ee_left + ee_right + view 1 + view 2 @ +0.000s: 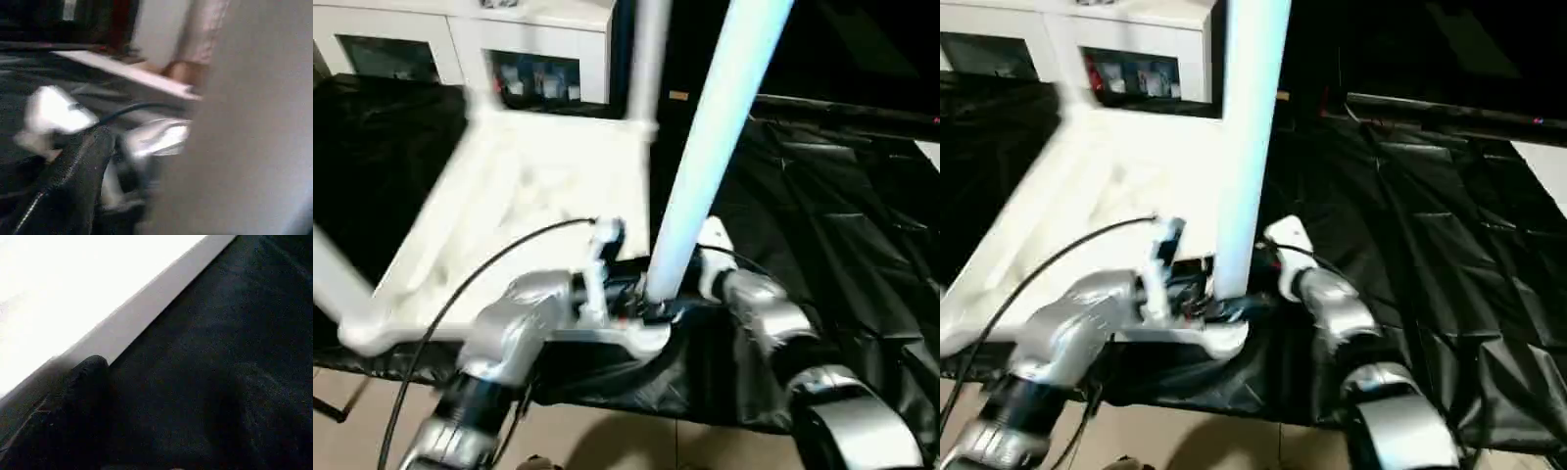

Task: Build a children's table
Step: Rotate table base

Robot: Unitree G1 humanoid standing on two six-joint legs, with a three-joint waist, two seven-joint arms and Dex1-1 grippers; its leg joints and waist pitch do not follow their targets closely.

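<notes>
With both the left gripper (641, 305) and right gripper (690, 284) spread wide beside the near upright leg (705, 147) at the upturned tabletop (524, 211) corner socket, an unseated leg could tip or pull free.

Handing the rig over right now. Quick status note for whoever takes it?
Left tool: wide open at the near leg base. Right tool: wide open, on that leg's other side. Contact unclear.
Tabletop lies upside down on the black cloth. The far leg and the left leg also rise from corners.
Left to do: confirm the near leg is seated; the fourth corner is blurred, so check it.
</notes>
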